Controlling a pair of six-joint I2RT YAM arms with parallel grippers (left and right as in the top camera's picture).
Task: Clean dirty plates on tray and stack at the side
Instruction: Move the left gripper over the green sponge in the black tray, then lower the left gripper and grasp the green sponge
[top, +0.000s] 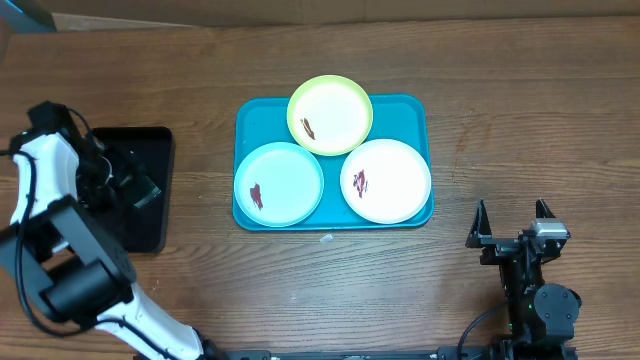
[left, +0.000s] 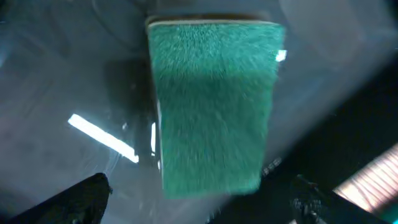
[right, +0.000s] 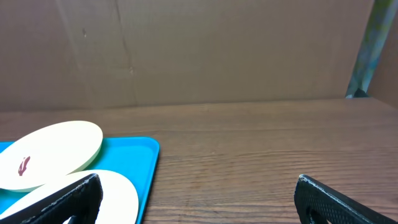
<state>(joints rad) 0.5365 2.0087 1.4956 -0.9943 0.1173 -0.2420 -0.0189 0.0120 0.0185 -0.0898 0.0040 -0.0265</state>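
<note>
The turquoise tray (top: 418, 112) lies mid-table with three plates on it: yellow-green (top: 330, 114) at the back, resting partly on the other two, pale blue (top: 279, 184) front left, white (top: 386, 180) front right. Each has a dark-red smear. My left gripper (top: 128, 182) hovers open over the black tray (top: 150, 225); in the left wrist view its fingers (left: 199, 202) straddle a green sponge (left: 214, 106) lying on the tray. My right gripper (top: 512, 225) is open and empty near the front right; its wrist view (right: 199, 199) shows the tray (right: 140, 158) and two plates at left.
A cardboard wall (right: 199, 50) stands behind the table. A small pale scrap (top: 325, 238) lies on the wood just in front of the turquoise tray.
</note>
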